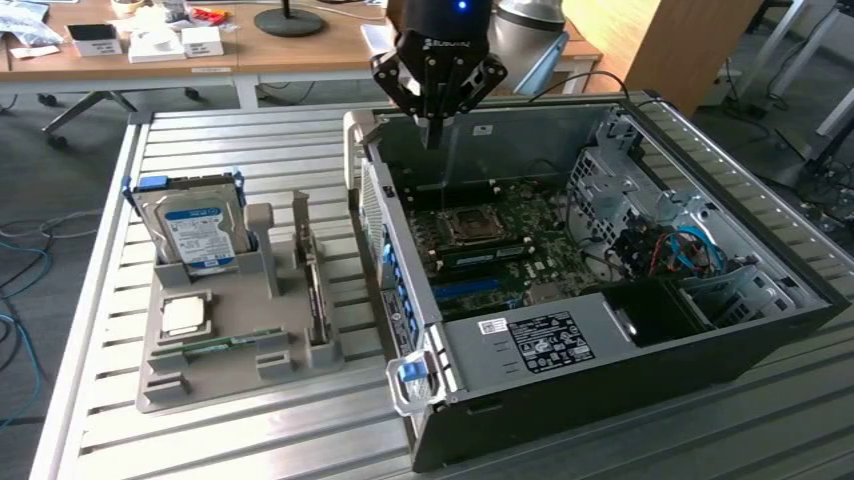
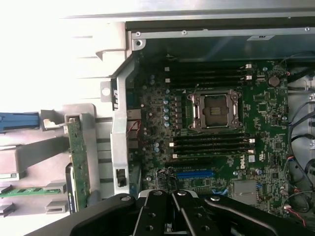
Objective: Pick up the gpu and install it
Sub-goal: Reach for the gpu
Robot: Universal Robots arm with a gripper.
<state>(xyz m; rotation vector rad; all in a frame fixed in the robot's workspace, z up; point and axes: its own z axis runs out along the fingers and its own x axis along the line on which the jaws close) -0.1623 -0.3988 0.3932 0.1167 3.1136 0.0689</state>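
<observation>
One gpu stands (upright) well apart from the end effector.

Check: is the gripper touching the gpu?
Apart. The exterior view shows the gripper hanging over the open computer case, while the gpu stands in the grey holder beside it, the case wall between them.

Case open-topped; motherboard centre reachable from above. Power supply fills end nearest exterior camera. Drive cage and cables crowd exterior view's right. Side wall stands between motherboard and tray. gpu on edge in tray, near that wall; hard drive upright on its other side. Tool, closed, hangs over motherboard's tray-side part. Open counter past tray.
</observation>
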